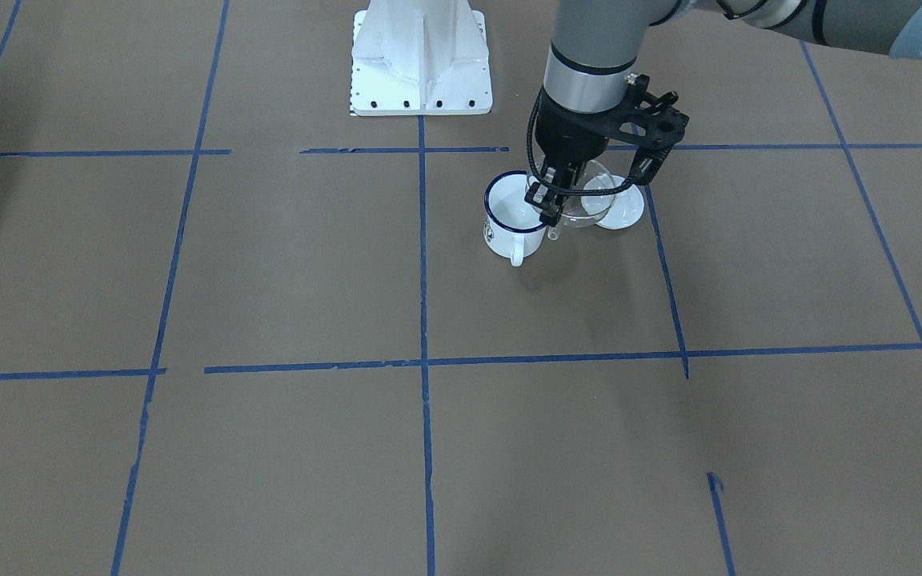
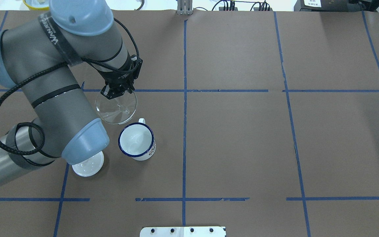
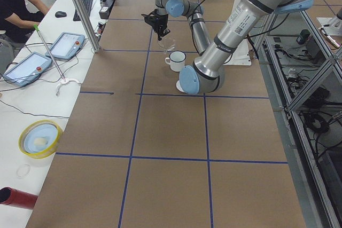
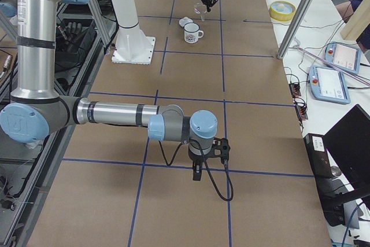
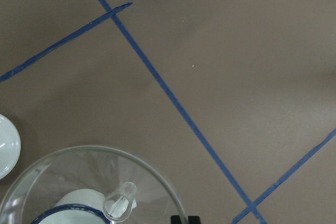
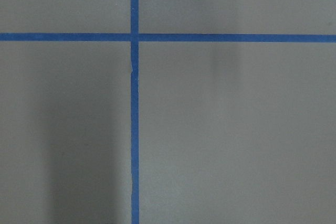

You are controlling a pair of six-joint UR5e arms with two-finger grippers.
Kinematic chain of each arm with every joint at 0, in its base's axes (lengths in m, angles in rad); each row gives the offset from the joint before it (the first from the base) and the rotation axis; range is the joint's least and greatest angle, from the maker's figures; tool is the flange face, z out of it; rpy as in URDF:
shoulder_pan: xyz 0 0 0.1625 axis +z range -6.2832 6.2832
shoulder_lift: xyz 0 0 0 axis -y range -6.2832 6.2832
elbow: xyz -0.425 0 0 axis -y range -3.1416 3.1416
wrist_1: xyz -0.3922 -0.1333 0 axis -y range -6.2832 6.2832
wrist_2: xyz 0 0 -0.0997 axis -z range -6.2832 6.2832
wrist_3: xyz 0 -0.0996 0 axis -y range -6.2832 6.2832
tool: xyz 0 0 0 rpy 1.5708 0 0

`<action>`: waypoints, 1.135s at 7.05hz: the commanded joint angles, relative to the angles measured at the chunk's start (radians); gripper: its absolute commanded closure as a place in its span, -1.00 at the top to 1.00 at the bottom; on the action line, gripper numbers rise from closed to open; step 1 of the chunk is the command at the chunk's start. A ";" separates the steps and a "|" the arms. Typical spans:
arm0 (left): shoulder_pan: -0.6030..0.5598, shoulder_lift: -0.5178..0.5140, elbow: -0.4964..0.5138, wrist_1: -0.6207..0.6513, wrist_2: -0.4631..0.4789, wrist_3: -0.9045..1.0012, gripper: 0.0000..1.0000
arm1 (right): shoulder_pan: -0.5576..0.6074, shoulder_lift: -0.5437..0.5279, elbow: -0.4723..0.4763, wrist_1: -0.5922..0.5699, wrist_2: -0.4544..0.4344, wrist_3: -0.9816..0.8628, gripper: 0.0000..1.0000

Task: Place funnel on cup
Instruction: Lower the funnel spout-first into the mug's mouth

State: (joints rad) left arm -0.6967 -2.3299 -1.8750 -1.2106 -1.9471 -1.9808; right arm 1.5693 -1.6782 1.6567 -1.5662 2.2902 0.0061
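Note:
My left gripper is shut on the rim of the clear funnel and holds it above the table, spout down. The white cup with the dark blue rim stands upright just beside the funnel, on the side nearer the robot. In the front view the gripper and funnel sit right next to the cup. In the left wrist view the funnel partly overlaps the cup's rim. My right gripper shows only in the exterior right view, far from them; it is open.
A round white lid lies on the table next to the cup, partly under my left arm's elbow; it also shows in the front view. The white robot base plate stands at the table's robot side. Blue tape lines cross the brown table.

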 commanded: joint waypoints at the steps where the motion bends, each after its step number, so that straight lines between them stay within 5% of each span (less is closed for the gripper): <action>1: 0.074 -0.002 0.036 0.006 -0.004 -0.003 -1.00 | 0.000 0.000 0.000 0.000 0.000 0.000 1.00; 8: 0.102 0.000 0.092 -0.039 -0.007 0.048 -1.00 | 0.000 0.000 0.000 0.000 0.000 0.000 1.00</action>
State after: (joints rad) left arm -0.5953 -2.3306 -1.8037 -1.2256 -1.9536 -1.9446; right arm 1.5693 -1.6782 1.6567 -1.5662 2.2902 0.0061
